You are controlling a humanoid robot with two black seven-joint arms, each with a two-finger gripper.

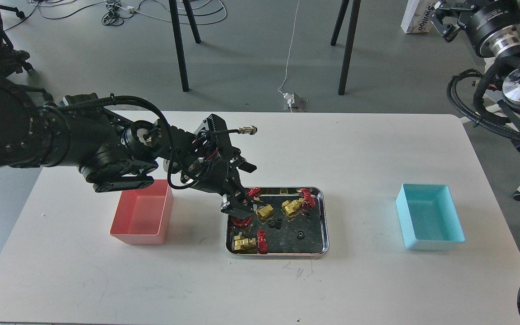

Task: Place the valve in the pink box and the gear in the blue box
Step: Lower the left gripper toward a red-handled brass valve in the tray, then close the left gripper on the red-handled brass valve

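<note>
Steel tray mid-table: valve at front-left corner, gear just right of it, more valves behind. Left gripper above tray's left-rear area over a red handwheel; finger spread cannot be told. Pink box left of tray, blue box well right. Right gripper raised far right, state unclear

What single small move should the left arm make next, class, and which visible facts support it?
Probably lower the left pincer towards the valve beneath it, before closing if not yet shut. The pincer is above the steel tray near that valve's red handwheel, while the pink box looks empty. Whether its fingers are already shut cannot be told.
</note>
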